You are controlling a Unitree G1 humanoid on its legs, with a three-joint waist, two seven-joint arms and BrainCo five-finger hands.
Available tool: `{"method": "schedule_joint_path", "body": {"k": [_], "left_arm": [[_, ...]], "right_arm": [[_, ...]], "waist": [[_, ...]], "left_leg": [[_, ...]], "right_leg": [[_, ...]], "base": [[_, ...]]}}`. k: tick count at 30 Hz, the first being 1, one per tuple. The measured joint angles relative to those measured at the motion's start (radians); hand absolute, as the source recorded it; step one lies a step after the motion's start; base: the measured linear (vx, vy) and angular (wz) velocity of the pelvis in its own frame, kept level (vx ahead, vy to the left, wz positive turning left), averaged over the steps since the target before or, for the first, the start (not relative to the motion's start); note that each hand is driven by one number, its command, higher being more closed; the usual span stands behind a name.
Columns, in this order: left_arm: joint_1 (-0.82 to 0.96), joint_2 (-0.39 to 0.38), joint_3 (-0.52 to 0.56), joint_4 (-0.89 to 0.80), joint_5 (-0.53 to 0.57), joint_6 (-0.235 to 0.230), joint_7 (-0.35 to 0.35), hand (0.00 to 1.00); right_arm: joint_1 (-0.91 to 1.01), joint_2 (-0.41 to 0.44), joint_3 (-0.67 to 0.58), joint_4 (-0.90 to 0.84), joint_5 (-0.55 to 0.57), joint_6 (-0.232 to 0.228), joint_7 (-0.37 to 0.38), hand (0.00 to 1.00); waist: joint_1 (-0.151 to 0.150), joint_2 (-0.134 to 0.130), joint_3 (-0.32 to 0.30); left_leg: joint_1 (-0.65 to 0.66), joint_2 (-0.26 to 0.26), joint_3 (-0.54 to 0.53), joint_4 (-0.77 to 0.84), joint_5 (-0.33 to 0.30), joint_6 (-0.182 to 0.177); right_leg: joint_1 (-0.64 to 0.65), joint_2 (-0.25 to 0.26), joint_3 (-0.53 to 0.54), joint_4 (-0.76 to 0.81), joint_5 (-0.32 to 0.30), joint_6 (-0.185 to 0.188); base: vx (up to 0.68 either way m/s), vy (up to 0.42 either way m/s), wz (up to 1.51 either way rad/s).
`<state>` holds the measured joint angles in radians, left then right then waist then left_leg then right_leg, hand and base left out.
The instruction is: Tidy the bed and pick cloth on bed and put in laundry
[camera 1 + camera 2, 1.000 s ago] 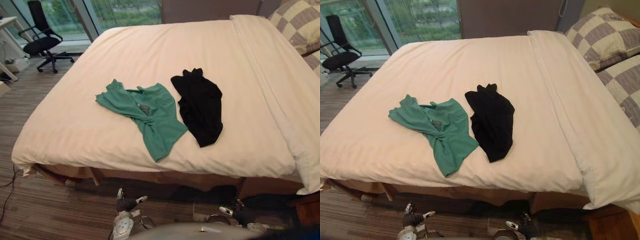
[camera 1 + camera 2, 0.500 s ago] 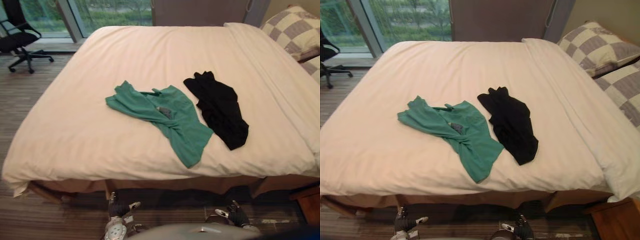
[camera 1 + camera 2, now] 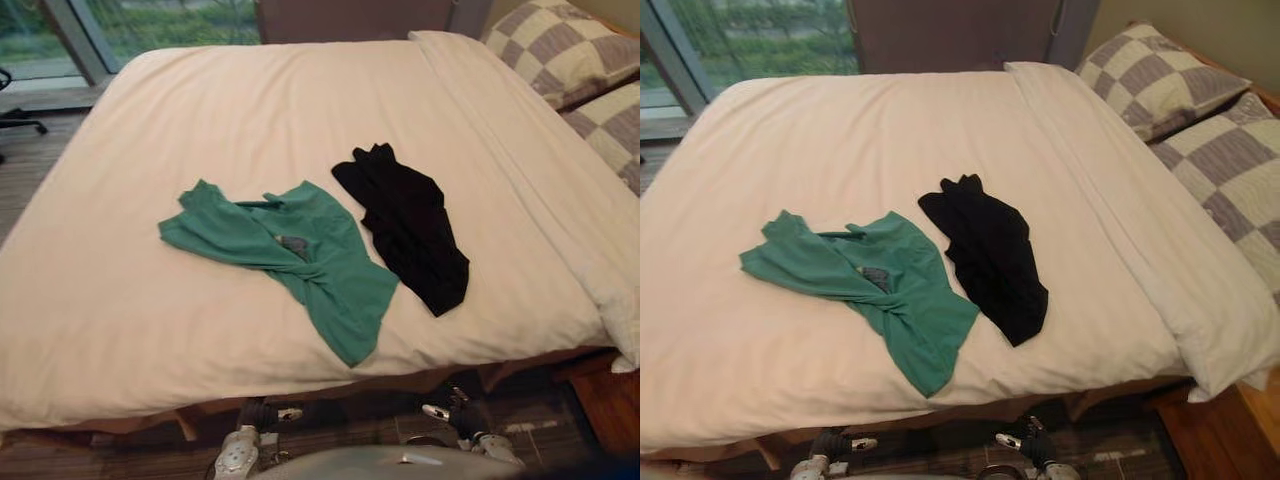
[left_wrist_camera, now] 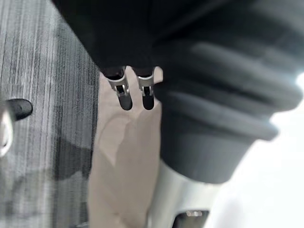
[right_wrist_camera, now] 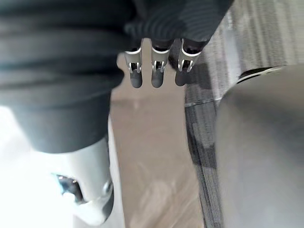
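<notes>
Both hands hang low at the near edge of the bed, under the mattress line: left hand, right hand. In the wrist views the left fingers and right fingers are straight and relaxed, with nothing held in either. Both cloths lie on the duvet. The green shirt is left of centre, twisted in the middle, its tail reaching toward the near edge. The black cloth is just beside it on the right, and I can't tell if their edges touch. No pick has started, so the next job is the reach. Take the green one first with your left hand, since its tail is the closest fabric. Raise the hand clear above the mattress edge before you go forward, or you'll likely plough into the duvet. Come down on the twisted bunch, where it's probably thick enough to close on without catching the duvet. Lift straight up and check two things: the duvet stays flat, and the black cloth doesn't drag along. Take the black one with your right hand at its crumpled top end. Both look limp, so gather them before carrying. The duvet looks mostly smooth, so there's little tidying needed by the pillows.
</notes>
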<state>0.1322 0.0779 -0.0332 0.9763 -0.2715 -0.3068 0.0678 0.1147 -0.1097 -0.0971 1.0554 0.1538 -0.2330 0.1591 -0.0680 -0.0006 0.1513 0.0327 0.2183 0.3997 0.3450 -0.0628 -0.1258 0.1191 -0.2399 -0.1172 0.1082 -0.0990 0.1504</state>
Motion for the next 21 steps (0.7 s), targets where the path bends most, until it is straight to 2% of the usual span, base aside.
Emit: {"method": "schedule_joint_path", "body": {"k": [1,2,3,5,7,10,11,12,13,14,16,18,21], "left_arm": [[-0.005,-0.004,0.0,0.0,-0.01,0.001,0.008,0.0],[-0.01,-0.031,0.0,0.0,-0.027,0.007,0.027,0.0],[-0.009,-0.045,0.002,0.006,-0.041,0.012,0.046,0.0],[-0.009,-0.053,0.033,0.016,-0.07,0.018,0.075,0.0],[0.004,-0.052,0.084,0.03,-0.114,0.023,0.112,0.0],[0.065,-0.056,0.158,0.041,-0.252,0.061,0.161,0.0],[0.073,-0.06,0.173,0.042,-0.277,0.064,0.168,0.0],[0.086,-0.068,0.207,0.046,-0.334,0.066,0.181,0.0],[0.096,-0.074,0.252,0.05,-0.437,0.067,0.203,0.0],[0.097,-0.075,0.261,0.05,-0.452,0.067,0.208,0.0],[0.098,-0.076,0.337,0.05,-0.559,0.064,0.24,0.0],[0.099,-0.074,0.491,0.049,-0.732,0.054,0.303,0.0],[0.099,-0.054,0.714,0.021,-0.937,0.034,0.394,0.0]], "right_arm": [[-0.002,-0.001,-0.001,0.001,0.0,0.006,-0.009,0.0],[-0.003,-0.033,-0.011,0.002,0.0,0.018,-0.025,0.0],[-0.006,-0.057,-0.028,0.007,0.001,0.031,-0.044,0.0],[-0.003,-0.059,-0.061,0.007,0.0,0.033,-0.05,0.0],[0.006,-0.043,-0.102,0.022,0.001,0.039,-0.055,0.0],[0.042,-0.002,-0.146,0.027,0.002,0.036,-0.055,0.0],[0.045,0.01,-0.155,0.027,0.007,0.036,-0.057,0.0],[0.05,0.02,-0.174,0.027,0.036,0.036,-0.062,0.0],[0.059,0.029,-0.202,0.026,0.1,0.037,-0.073,0.0],[0.061,0.032,-0.208,0.026,0.11,0.037,-0.075,0.0],[0.085,0.05,-0.255,0.021,0.161,0.036,-0.087,0.0],[0.104,0.066,-0.322,0.019,0.203,0.036,-0.089,0.0],[0.126,0.065,-0.432,-0.033,0.264,0.025,-0.085,0.0]], "waist": [[0.0,-0.013,0.01],[0.002,0.045,0.009],[-0.002,0.086,0.015],[-0.01,0.107,0.025],[-0.025,0.094,0.038],[-0.021,0.065,0.034],[-0.019,0.064,0.033],[-0.018,0.06,0.032],[-0.018,0.06,0.029],[-0.017,0.06,0.029],[0.005,0.055,0.025],[0.03,0.052,0.014],[0.036,0.05,0.007]], "left_leg": [[-0.016,-0.006,-0.011,0.009,-0.027,-0.007],[-0.008,-0.022,-0.043,-0.092,0.004,0.001],[0.017,-0.032,-0.024,-0.165,-0.009,0.004],[0.026,-0.044,-0.023,-0.229,-0.005,-0.001],[0.058,-0.05,-0.03,-0.283,0.03,-0.004],[0.115,-0.049,-0.033,-0.356,0.071,-0.011],[0.121,-0.049,-0.033,-0.368,0.078,-0.011],[0.125,-0.051,-0.033,-0.387,0.091,-0.01],[0.125,-0.054,-0.044,-0.416,0.109,-0.008],[0.124,-0.055,-0.047,-0.42,0.112,-0.008],[0.124,-0.056,-0.054,-0.442,0.128,-0.008],[0.124,-0.054,-0.054,-0.447,0.128,-0.008],[0.123,-0.056,-0.072,-0.448,0.128,-0.008]], "right_leg": [[-0.001,-0.011,0.001,-0.001,0.0,0.0],[-0.017,0.001,0.002,-0.002,0.007,0.012],[-0.035,0.001,-0.001,-0.012,-0.003,0.024],[-0.03,0.001,-0.015,-0.041,-0.004,0.026],[-0.002,0.004,-0.041,-0.05,0.002,0.026],[0.031,0.017,-0.063,-0.068,0.003,0.023],[0.031,0.019,-0.064,-0.07,0.004,0.022],[0.03,0.02,-0.068,-0.073,0.005,0.022],[0.029,0.021,-0.086,-0.075,0.008,0.022],[0.03,0.021,-0.089,-0.075,0.008,0.022],[0.029,0.024,-0.1,-0.077,0.009,0.021],[0.031,0.026,-0.104,-0.079,0.008,0.021],[0.056,0.024,-0.135,-0.092,0.009,0.021]], "base": [[-0.1,-0.016,-0.17],[-0.09,0.055,-0.2],[-0.07,0.061,-0.17],[-0.05,0.042,0.07],[-0.1,-0.016,0.23],[-0.11,-0.045,0.07],[-0.1,-0.048,0.08],[-0.09,-0.031,0.16],[-0.11,-0.037,0.19],[-0.09,-0.036,0.26],[-0.04,-0.021,0.14],[0.0,-0.01,0.04],[0.03,-0.01,0.2]]}}
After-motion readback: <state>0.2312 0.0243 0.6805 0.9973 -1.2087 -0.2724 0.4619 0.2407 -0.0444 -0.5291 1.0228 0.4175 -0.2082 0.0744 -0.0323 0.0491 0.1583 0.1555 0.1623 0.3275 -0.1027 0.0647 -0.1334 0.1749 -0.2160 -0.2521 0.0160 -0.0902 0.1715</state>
